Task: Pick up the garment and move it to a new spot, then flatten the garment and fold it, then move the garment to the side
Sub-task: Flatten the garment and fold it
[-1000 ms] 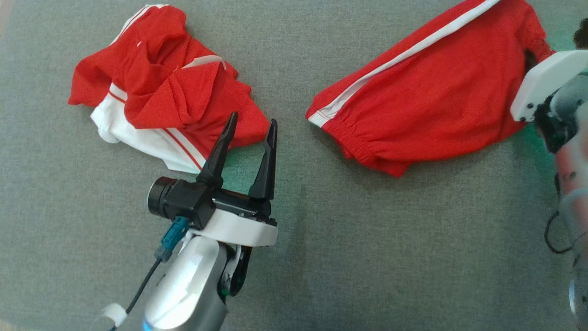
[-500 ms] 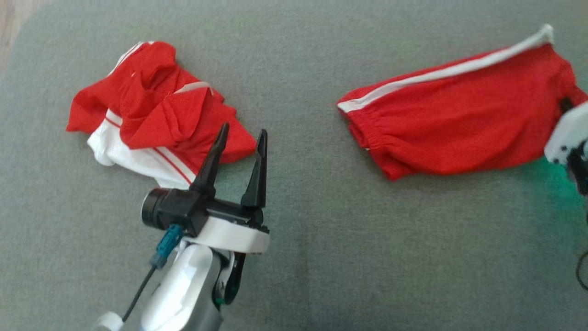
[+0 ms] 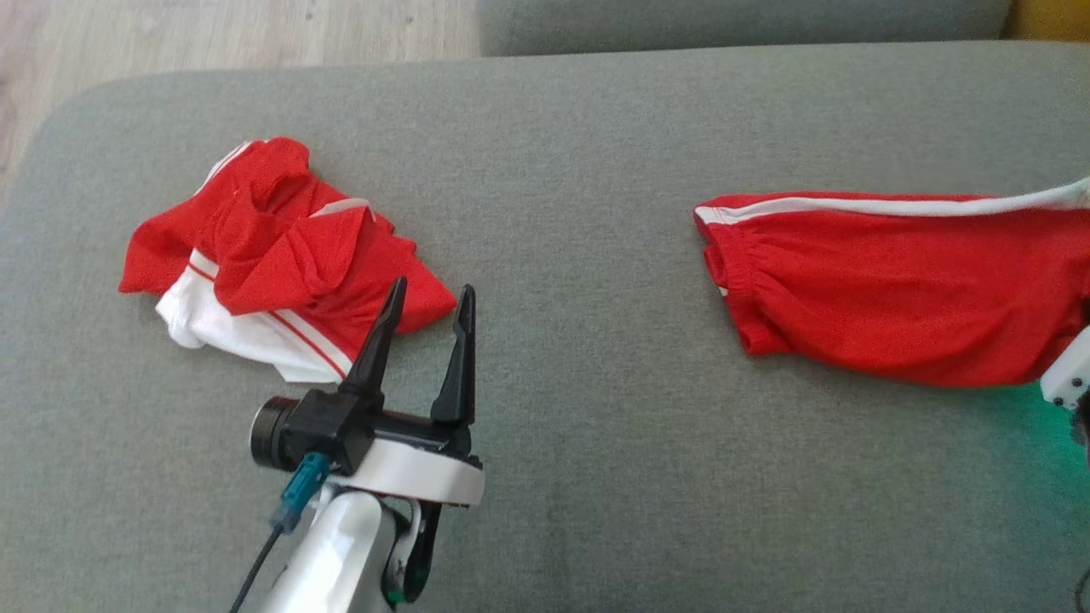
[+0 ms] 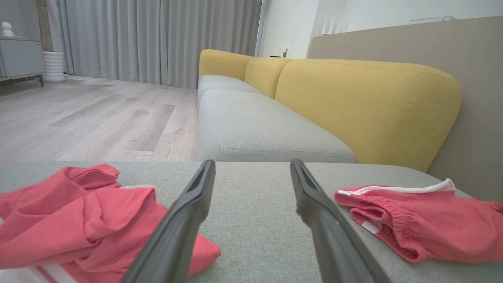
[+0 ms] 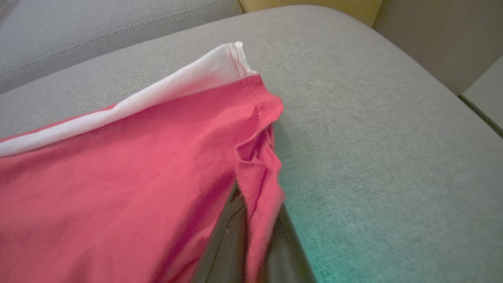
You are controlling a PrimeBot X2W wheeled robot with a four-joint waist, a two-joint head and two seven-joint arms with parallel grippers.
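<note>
The grey cushion (image 3: 596, 443) ends at 12 o'clock, with a round corner at 10 o'clock. There is open room in the middle and at 6 o'clock. The red shorts (image 3: 894, 289) lie at 3 o'clock. The right gripper (image 5: 251, 239) is pinched tight on their hem. The left gripper (image 3: 430, 294) is spread wide and holds nothing, just by the crumpled red top (image 3: 281, 255) at 9 o'clock.

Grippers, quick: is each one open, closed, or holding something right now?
Left gripper: open, holding nothing.
Right gripper: shut on the edge of the red shorts.
</note>
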